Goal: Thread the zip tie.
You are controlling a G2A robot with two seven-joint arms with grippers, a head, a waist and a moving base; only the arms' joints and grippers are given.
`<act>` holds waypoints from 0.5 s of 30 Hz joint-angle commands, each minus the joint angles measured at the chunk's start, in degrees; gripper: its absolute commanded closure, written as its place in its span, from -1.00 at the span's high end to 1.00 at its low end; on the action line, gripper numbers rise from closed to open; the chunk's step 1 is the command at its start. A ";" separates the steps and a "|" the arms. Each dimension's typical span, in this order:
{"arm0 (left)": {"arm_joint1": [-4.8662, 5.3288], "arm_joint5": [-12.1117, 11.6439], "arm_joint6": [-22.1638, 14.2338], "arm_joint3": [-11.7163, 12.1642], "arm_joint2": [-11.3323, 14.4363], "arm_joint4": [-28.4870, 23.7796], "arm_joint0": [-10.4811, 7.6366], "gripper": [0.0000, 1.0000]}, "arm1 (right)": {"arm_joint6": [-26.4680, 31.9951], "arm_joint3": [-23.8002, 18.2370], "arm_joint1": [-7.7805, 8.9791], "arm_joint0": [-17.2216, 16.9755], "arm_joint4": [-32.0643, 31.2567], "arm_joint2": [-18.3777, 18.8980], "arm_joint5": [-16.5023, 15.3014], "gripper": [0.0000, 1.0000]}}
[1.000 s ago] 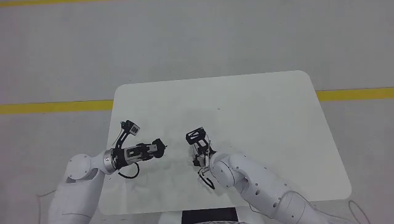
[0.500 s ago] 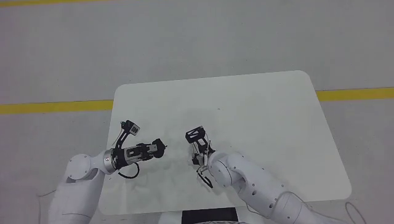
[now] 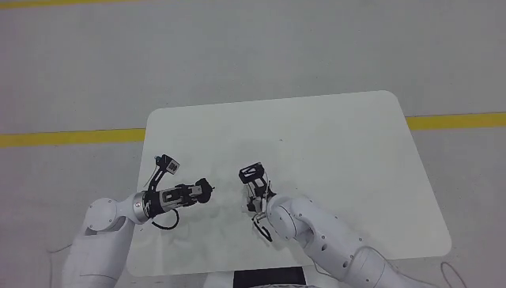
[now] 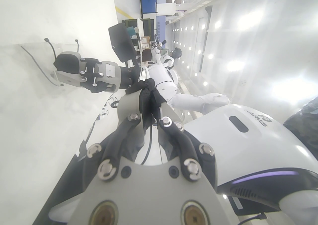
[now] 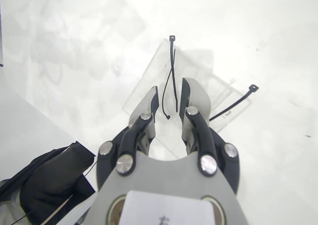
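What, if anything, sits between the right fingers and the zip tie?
Nothing visible. The right gripper is open, its fingers flanking the zip tie on the clear plate.

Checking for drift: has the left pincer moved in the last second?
No. In the top view the left pincer keeps the same spot against the left edge of the table.

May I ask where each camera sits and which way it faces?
Top view: overhead, facing down at the table; both arms show.
Left wrist view: behind the left gripper, facing across the table toward the right gripper.
Right wrist view: behind the right gripper, facing down onto zip ties.
Wrist views share the clear plate.
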 commanded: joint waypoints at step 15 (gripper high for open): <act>0.00 0.00 0.00 0.00 0.00 0.00 0.00 -1.00 | -1.24 -3.98 0.41 -3.09 0.06 3.93 -0.50 -1.00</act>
